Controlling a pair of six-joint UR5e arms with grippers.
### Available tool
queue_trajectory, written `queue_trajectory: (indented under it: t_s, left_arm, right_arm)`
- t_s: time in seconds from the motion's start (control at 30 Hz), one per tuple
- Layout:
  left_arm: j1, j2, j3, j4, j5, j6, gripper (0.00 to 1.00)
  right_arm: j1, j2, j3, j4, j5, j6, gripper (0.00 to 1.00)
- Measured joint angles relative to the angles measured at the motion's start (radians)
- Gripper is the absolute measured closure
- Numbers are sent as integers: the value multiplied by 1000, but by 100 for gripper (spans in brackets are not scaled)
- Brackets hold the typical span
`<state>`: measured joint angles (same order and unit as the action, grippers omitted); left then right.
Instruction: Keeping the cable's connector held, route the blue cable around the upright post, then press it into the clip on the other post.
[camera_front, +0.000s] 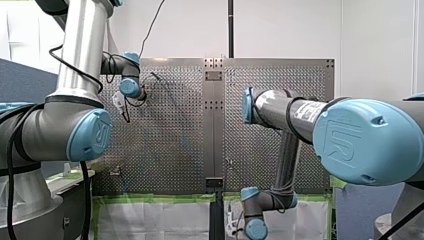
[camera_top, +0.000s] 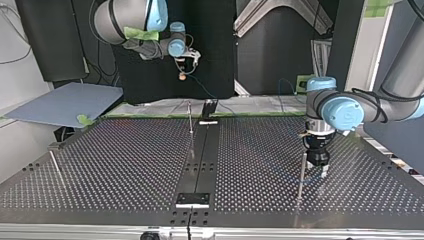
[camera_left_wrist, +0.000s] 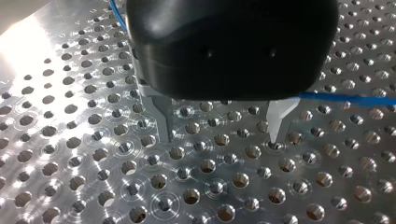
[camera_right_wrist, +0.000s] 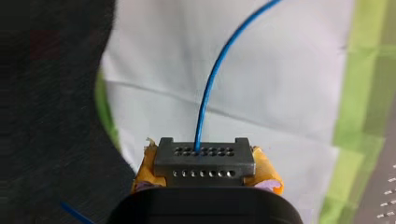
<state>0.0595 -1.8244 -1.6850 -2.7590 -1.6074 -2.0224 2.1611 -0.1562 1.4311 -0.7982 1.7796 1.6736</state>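
Perforated table (camera_top: 125, 165) bears an upright post (camera_top: 301, 175) before white sheeting (camera_top: 160, 106).

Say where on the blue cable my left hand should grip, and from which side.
Grip the straight run of the blue cable beside my left hand, coming down from above, open fingers astride it. It is thin and runs level over the perforated table, so a top approach probably suits. My right hand holds the connector.

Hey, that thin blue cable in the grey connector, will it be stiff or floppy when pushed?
Probably flexible: the thin blue cable curves smoothly out of the grey perforated connector block. Being so thin, it likely weighs little and yields to a push. Some springiness seems possible: beside my left gripper it runs straight.
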Motion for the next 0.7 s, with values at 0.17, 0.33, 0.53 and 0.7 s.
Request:
queue_trajectory:
  t_s: [0.17,0.33,0.53,0.7]
  left_arm:
    - [-1,0,0,-2,1,-11,0]
    - [-2,0,0,-4,2,-18,0]
    - [-2,0,0,-4,2,-19,0]
    - [-2,0,0,-4,2,-19,0]
  right_arm:
    - [-14,35,2,-6,2,1,100]
    - [-27,77,4,-15,2,2,100]
    - [-43,98,31,-46,-1,6,100]
    - [-59,66,70,-85,-5,28,100]
